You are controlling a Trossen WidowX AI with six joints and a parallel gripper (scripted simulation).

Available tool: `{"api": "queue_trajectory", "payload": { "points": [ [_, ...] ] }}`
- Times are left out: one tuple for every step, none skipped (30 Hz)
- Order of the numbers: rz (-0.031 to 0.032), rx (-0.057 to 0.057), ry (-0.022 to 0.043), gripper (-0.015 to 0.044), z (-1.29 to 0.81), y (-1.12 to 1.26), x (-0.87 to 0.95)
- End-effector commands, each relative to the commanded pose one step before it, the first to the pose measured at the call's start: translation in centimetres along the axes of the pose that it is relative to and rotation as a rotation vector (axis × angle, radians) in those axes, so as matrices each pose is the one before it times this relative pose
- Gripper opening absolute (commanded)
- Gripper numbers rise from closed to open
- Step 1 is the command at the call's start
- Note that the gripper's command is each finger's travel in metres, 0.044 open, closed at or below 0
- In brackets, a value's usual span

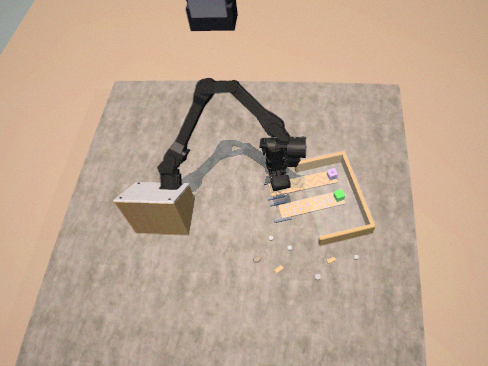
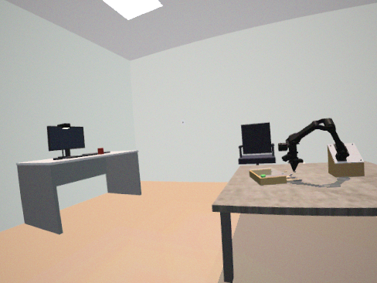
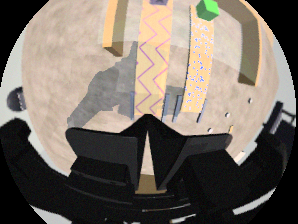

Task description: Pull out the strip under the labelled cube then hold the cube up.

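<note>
The gripper [image 1: 280,184] stood with its jaws closed over the near end of the zigzag strip [image 1: 314,180], the end lying outside the open side of the wooden tray [image 1: 358,190]; the strip is thin, and whether it was pinched between the fingers cannot be told. In the wrist view the fingertips met in a point right over that strip's end. The purple cube [image 1: 332,173] rested on the strip's far end, inside the tray near its back wall. Beside it the dotted strip [image 1: 306,205] carried the green cube [image 1: 340,195], also near the back wall. Which cube bore a label was too small to make out.
</note>
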State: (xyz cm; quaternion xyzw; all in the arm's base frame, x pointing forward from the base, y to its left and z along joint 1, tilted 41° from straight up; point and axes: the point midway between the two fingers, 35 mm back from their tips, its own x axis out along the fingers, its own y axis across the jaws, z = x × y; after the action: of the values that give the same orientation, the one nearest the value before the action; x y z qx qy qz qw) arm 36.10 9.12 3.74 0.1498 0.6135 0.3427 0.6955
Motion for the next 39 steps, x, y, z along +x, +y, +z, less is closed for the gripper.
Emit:
{"api": "queue_trajectory", "payload": {
  "points": [
    [-0.00364, 0.0049, 0.00185, 0.0, 0.029, -0.162, 0.746],
    [-0.00001, 0.0, 0.0, 0.0, 0.008, -0.005, 0.166],
    [-0.00001, 0.0, 0.0, 0.0, 0.007, -0.005, 0.166],
    [0.0, 0.0, 0.0, 0.0, 0.007, -0.005, 0.166],
    [0.00001, 0.0, -0.00001, 0.0, 0.006, -0.004, 0.166],
    [0.00002, 0.0, -0.00001, 0.0, 0.006, -0.004, 0.165],
    [0.00002, 0.0, -0.00001, 0.0, 0.005, -0.004, 0.165],
    [0.00003, 0.0, -0.00001, 0.0, 0.004, -0.004, 0.165],
    [0.00004, 0.0, -0.00001, 0.0, 0.004, -0.003, 0.165],
    [0.00005, 0.0, -0.00001, 0.0, 0.003, -0.003, 0.165],
    [0.00005, 0.0, -0.00002, 0.0, 0.002, -0.003, 0.165],
    [0.00006, 0.0, -0.00002, 0.0, 0.002, -0.003, 0.164],
    [0.00007, 0.0, -0.00002, 0.0, 0.001, -0.002, 0.164],
    [0.00008, 0.0, -0.00002, 0.0, 0.001, -0.003, 0.164],
    [0.00008, 0.0, -0.00002, 0.0, 0.0, -0.002, 0.164],
    [0.00009, 0.0, -0.00002, 0.0, 0.0, -0.003, 0.164],
    [0.0001, 0.0, -0.00002, 0.0, -0.001, -0.002, 0.164],
    [0.00011, 0.0, -0.00003, 0.0, -0.001, -0.003, 0.163],
    [0.00011, 0.0, -0.00003, 0.0, -0.002, -0.002, 0.163],
    [0.00012, 0.0, -0.00003, 0.0, -0.002, -0.003, 0.163],
    [0.00013, 0.0, -0.00003, 0.0, -0.003, -0.002, 0.163],
    [0.00014, 0.0, -0.00003, 0.0, -0.003, -0.003, 0.163],
    [0.00014, 0.0, -0.00003, 0.0, -0.004, -0.003, 0.163],
    [0.00015, 0.0, -0.00003, 0.0, -0.004, -0.004, 0.162],
    [0.00016, 0.0, -0.00003, 0.0, -0.005, -0.003, 0.162],
    [0.00016, 0.0, -0.00003, 0.0, -0.005, -0.005, 0.162],
    [0.00017, 0.0, -0.00003, 0.0, -0.006, -0.004, 0.162],
    [0.00018, 0.0, -0.00004, 0.0, -0.005, -0.006, 0.162],
    [0.00018, 0.0, -0.00004, 0.0, -0.006, -0.006, 0.162],
    [0.00019, 0.0, -0.00004, 0.0, -0.006, -0.008, 0.161],
    [0.00019, 0.0, -0.00004, 0.0, -0.007, -0.007, 0.161],
    [0.0002, 0.0, -0.00004, 0.0, -0.007, -0.007, 0.161],
    [0.00017, 0.0, -0.00003, 0.0, -0.007, -0.005, 0.13],
    [0.0001, 0.0, -0.00002, 0.0, -0.004, -0.003, 0.078],
    [0.00003, 0.0, -0.00001, 0.0, -0.001, -0.001, 0.026],
    [0.0, 0.0, 0.0, 0.0, 0.0, 0.0, 0.0],
    [0.0, 0.0, 0.0, 0.0, 0.0, 0.0, 0.0],
    [0.0, 0.0, 0.0, 0.0, 0.0, 0.0, 0.0],
    [0.0, 0.0, 0.0, 0.0, 0.0, 0.0, 0.0]
  ]
}}
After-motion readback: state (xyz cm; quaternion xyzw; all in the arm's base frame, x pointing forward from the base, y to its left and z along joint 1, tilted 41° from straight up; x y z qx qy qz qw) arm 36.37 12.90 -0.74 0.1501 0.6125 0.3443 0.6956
